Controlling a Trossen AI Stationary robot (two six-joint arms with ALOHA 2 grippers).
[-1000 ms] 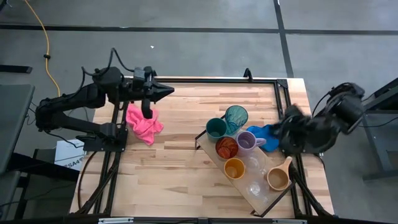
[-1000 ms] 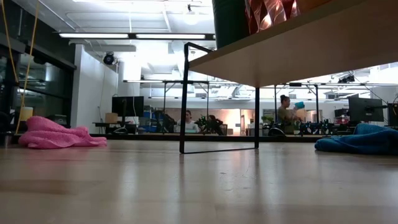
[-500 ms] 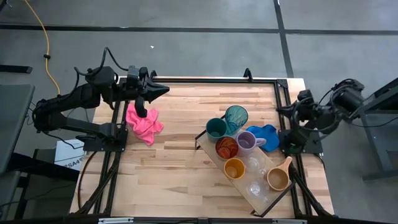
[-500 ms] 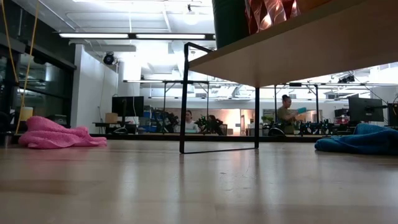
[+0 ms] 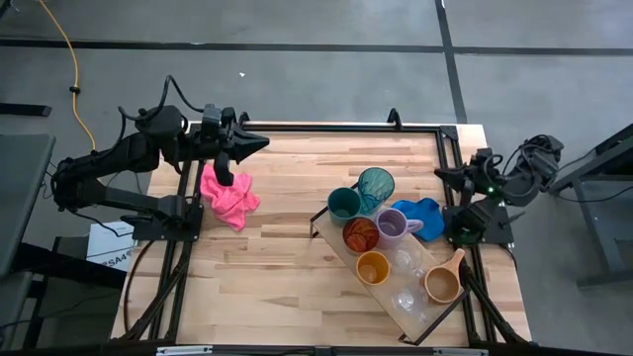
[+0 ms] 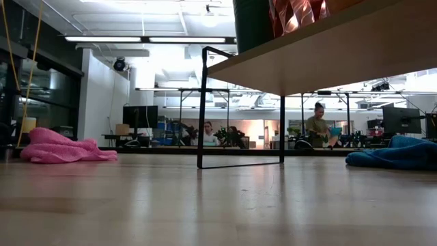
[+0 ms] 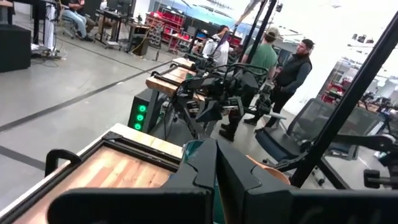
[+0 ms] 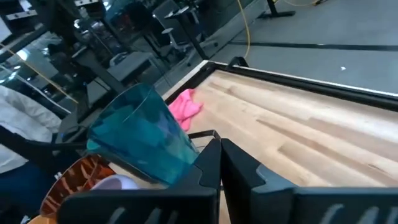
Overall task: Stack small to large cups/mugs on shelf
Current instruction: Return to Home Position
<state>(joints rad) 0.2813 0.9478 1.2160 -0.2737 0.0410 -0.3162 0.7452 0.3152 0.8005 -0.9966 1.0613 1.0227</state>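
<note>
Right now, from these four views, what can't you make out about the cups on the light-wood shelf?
Low view: black-framed light-wood shelf seen from below; top edge cuts off its cups.
High view: two clear glasses too faint against the shelf to tell handles.
Right wrist view: tall teal tumbler and right gripper hide most cups.
Left wrist view: left gripper blocks most cups.

The table (image 5: 297, 227) is smooth, pale wood; the shelf (image 6: 341, 55) is light wood on thin black metal. The pink cloth (image 5: 229, 196) at nine o'clock looks fluffy.
</note>
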